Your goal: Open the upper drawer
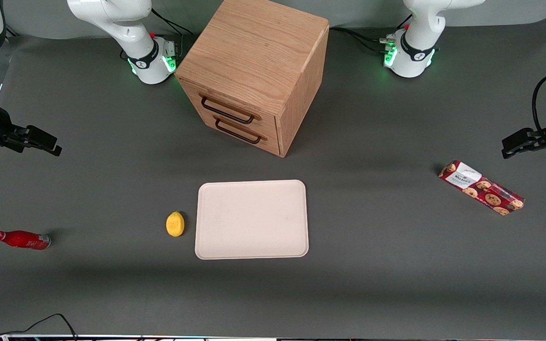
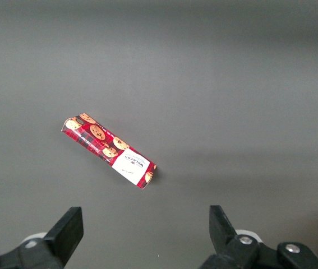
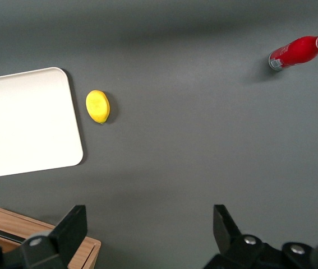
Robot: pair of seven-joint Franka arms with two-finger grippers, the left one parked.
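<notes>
The oak cabinet stands at the back middle of the grey table, its two drawer fronts facing the front camera at an angle. The upper drawer is closed; its thin black wire handle sits just above the lower drawer's matching handle. My right gripper hangs above the table at the working arm's end, well away from the cabinet, open and empty. The right wrist view shows its fingers spread wide, with a corner of the cabinet beside one finger.
A cream tray lies nearer the front camera than the cabinet, with a yellow lemon beside it. A red bottle lies toward the working arm's end. A cookie box lies toward the parked arm's end.
</notes>
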